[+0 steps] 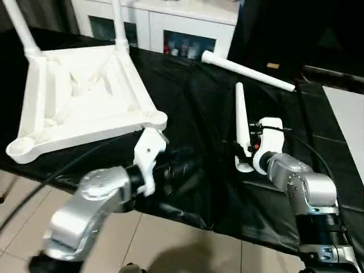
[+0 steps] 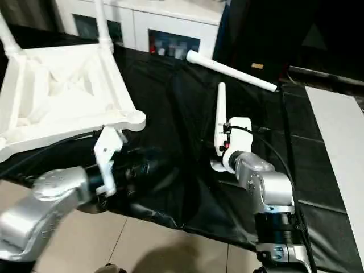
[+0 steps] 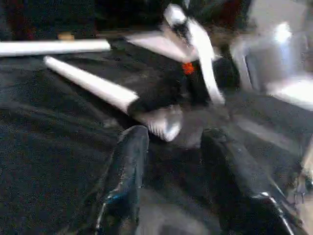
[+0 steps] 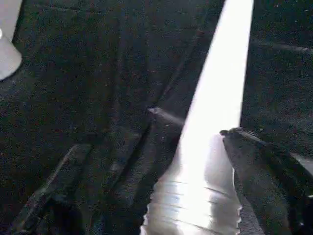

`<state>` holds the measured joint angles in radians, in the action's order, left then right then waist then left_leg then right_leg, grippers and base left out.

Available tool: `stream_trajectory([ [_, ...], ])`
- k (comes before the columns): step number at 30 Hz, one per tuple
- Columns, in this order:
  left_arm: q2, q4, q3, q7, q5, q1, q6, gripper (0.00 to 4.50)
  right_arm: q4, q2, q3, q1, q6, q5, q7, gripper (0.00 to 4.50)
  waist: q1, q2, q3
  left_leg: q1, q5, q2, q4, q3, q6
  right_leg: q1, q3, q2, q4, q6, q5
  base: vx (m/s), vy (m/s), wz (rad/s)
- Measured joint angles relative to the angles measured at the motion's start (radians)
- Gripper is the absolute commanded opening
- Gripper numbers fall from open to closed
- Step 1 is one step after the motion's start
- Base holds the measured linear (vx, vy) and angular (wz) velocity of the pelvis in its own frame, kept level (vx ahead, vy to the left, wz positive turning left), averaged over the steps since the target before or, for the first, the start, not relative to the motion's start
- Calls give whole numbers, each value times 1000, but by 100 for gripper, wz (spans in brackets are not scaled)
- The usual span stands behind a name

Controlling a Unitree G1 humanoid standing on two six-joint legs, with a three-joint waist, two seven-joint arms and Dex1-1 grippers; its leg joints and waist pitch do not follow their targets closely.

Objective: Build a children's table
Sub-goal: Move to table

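Note:
The white tabletop (image 1: pixel 85 96) lies upside down on the black cloth at the left, ribs up. Two white legs (image 1: pixel 118 23) stand upright in its far corner sockets. A third leg (image 1: pixel 240 116) lies on the cloth in front of my right arm, and my right gripper (image 1: pixel 245 153) is open around its thick end. In the right wrist view that leg (image 4: pixel 215 122) runs between widely spread fingers (image 4: pixel 264 176). A fourth leg (image 1: pixel 247 69) lies loose at the back right. My left gripper (image 3: pixel 175 139) is open and empty near the tabletop's near corner, pointing toward the right gripper.
A white cabinet (image 1: pixel 170 23) with dark glass doors stands behind the table. The black cloth (image 1: pixel 193 102) hangs over the near edge above a tiled floor (image 1: pixel 170 239). A pale panel (image 1: pixel 347 114) lies at the far right.

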<state>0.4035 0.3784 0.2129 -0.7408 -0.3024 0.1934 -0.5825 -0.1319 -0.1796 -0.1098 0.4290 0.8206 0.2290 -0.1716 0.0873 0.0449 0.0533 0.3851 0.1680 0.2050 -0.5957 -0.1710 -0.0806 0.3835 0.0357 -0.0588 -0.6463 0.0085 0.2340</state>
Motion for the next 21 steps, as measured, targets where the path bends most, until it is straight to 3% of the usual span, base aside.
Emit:
stream_trajectory([
  [4,15,-1,23,-19,14,-1,-1,254,-22,0,1,0,0,-11,21,445,0,0,0,0,0,0,0,-1,-1,0,-1,0,0,1,-1,0,0,0],
  [5,15,-1,26,-20,14,-1,-2,280,-28,0,1,0,0,-15,23,450,-1,0,0,0,0,0,0,-1,-1,0,-1,0,0,1,-1,0,0,0],
  [12,40,-1,36,-19,19,-1,-5,330,-80,-3,11,-10,39,-29,26,450,-2,0,0,0,-1,0,0,-1,-1,0,-1,0,0,0,-1,0,0,0],
  [21,48,-4,38,-14,38,0,12,400,-130,8,1,-10,-5,-25,10,450,-1,0,0,-1,-1,0,0,-1,-1,0,0,0,0,0,-1,0,0,0],
])
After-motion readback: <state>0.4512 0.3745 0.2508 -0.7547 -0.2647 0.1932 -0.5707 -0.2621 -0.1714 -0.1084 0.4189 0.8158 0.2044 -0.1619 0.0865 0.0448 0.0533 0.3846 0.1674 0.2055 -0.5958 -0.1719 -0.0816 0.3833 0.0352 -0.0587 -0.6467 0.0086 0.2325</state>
